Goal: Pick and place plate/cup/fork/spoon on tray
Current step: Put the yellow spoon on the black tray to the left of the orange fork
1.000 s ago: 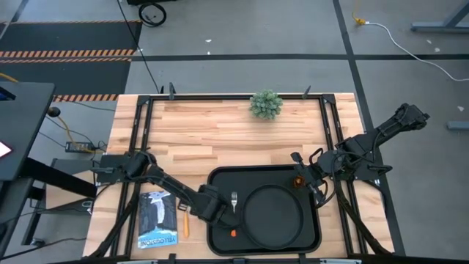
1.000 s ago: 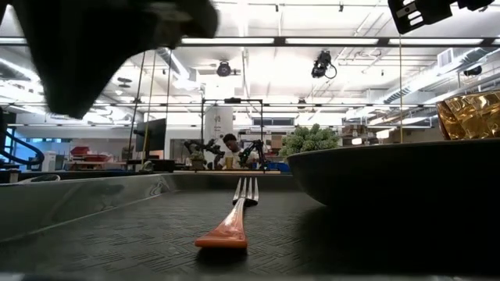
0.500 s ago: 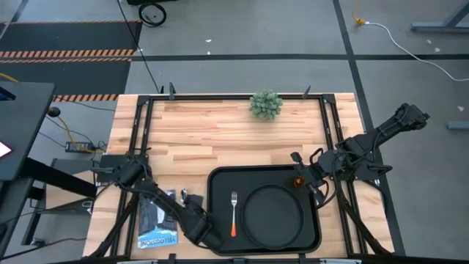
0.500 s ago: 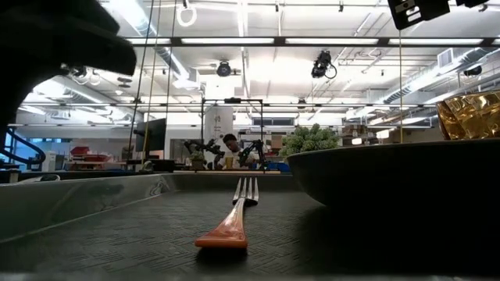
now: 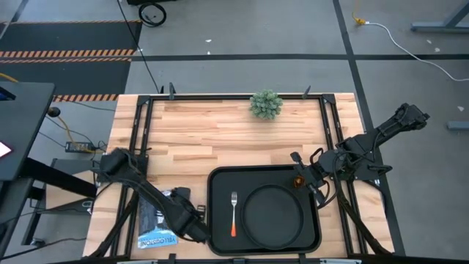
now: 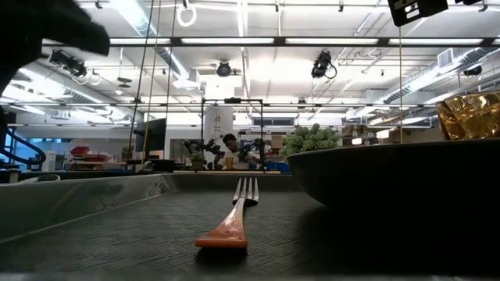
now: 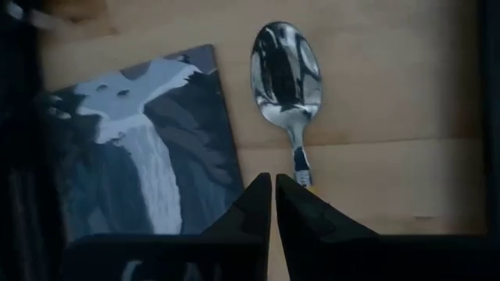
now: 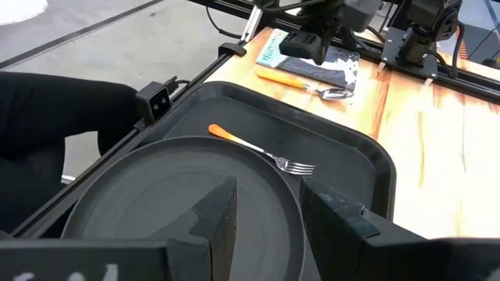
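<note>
The black tray (image 5: pixel 220 183) lies at the table's near right. On it rest the round black plate (image 5: pixel 272 215) and, left of the plate, the fork (image 5: pixel 234 213), tines toward the far edge. The amber cup (image 5: pixel 298 180) stands at the tray's far right corner, and its top shows behind the plate in the low view (image 6: pixel 473 115). The spoon (image 7: pixel 285 70) lies on the wood between the tray and a packet. My left gripper (image 7: pixel 273 199) is shut over the spoon's handle and hides it. My right gripper (image 8: pixel 266 207) is open and empty above the plate's far right, beside the cup. My left gripper's shut fingertips (image 7: pixel 291 195) stand over the spoon's neck (image 7: pixel 300 165), coming from the handle's side and lying along the spoon. I cannot tell whether they touch it. The spoon lies flat on the wood, bowl up.
A blue-and-black packet (image 5: pixel 157 220) lies on the wood left of the spoon, close to my left gripper. A small green plant (image 5: pixel 265 104) stands at the far edge. Bare wood lies between the plant and the tray.
My left gripper has left the tray's near left part, beside the fork, and gone toward the table's left edge, over the tray's rim to the spoon next to the packet. The fork, plate and cup have stayed in place.
</note>
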Tool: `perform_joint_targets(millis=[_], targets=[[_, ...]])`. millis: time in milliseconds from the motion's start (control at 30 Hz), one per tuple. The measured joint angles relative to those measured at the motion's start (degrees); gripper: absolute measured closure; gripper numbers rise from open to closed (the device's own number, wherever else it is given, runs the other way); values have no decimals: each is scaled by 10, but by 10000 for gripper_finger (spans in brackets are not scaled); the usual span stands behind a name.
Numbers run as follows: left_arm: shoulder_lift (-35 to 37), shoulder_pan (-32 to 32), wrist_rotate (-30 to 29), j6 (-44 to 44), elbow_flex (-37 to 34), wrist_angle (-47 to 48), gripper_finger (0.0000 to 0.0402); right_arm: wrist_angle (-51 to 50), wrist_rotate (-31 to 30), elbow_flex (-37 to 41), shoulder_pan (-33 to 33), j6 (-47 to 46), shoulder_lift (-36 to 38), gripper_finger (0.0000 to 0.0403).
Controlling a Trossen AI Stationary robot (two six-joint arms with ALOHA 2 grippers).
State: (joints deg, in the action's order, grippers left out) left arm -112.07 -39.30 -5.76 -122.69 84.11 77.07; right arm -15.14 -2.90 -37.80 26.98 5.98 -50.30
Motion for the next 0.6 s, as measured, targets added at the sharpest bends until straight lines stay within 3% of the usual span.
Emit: perform_joint_targets(millis=[133,233,400,600], targets=[[55,0,-1,-43,-96,-113,382,-2,0,0,0,0,0,258],[68,6,0,-63,-122,-151,372,-1,0,0,0,0,0,258],[68,18,5,-61,-123,-179,311,-3,0,0,0,0,0,258],[68,32,72,-59,-123,-176,228,-3,0,0,0,0,0,258]])
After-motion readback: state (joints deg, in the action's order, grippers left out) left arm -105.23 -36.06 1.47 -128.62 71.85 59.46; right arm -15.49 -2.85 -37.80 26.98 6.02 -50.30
